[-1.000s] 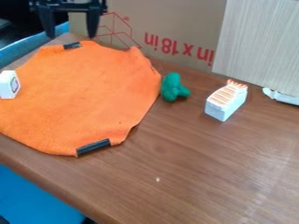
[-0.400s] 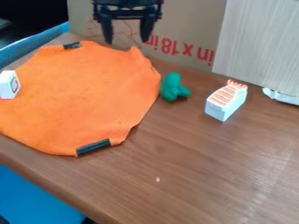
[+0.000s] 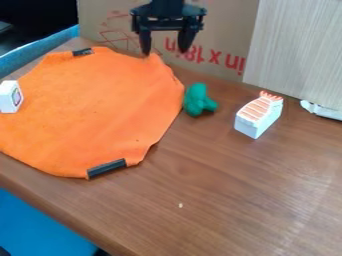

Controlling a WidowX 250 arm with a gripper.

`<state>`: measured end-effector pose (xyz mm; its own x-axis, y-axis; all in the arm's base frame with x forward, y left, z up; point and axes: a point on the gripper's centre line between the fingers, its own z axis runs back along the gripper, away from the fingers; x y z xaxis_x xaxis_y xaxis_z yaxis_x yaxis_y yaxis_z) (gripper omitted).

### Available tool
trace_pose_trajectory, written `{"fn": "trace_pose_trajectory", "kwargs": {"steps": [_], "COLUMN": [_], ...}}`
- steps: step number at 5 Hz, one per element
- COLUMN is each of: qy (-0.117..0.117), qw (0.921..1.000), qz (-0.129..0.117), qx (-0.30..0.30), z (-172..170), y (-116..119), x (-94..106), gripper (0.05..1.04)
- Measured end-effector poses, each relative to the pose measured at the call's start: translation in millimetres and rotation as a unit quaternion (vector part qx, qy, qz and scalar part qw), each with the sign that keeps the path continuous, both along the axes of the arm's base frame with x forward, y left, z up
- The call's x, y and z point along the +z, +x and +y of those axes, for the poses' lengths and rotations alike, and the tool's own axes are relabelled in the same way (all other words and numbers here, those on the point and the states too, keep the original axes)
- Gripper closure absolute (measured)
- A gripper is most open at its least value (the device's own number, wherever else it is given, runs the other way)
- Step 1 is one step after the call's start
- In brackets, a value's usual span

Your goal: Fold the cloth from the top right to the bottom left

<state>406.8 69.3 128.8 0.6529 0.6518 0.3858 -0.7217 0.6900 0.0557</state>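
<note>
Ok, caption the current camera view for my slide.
Open gripper above an unfolded orange cloth, beside a green toy.

Cloth (image 3: 93, 110): left side cut off.
My arm (image 3: 167, 6): cut off at top edge.
Speck (image 3: 180, 205): too small for me to identify.

Matte black robot gripper (image 3: 164, 45), blocky crossbar, two slim tapering fingers (image 3: 145, 42), dark wrist above

one cloth (image 3: 87, 110), one green toy (image 3: 196, 101), two white blocks (image 3: 251, 127)
</note>
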Motion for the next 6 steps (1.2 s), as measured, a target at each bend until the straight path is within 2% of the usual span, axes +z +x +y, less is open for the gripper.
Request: {"fn": "trace_pose_trajectory", "kwargs": {"steps": [2, 4, 6], "qy": [0.027, 0.038, 0.042], "qw": [0.9996, 0.9992, 0.9989], "qz": [-0.008, -0.003, 0.014], "qx": [-0.006, -0.009, -0.015], "z": [4, 4, -4], "y": [14, 18, 19], "x": [-23.5, -41.6, -61.0], "gripper": [0.083, 0.083, 0.083]}}
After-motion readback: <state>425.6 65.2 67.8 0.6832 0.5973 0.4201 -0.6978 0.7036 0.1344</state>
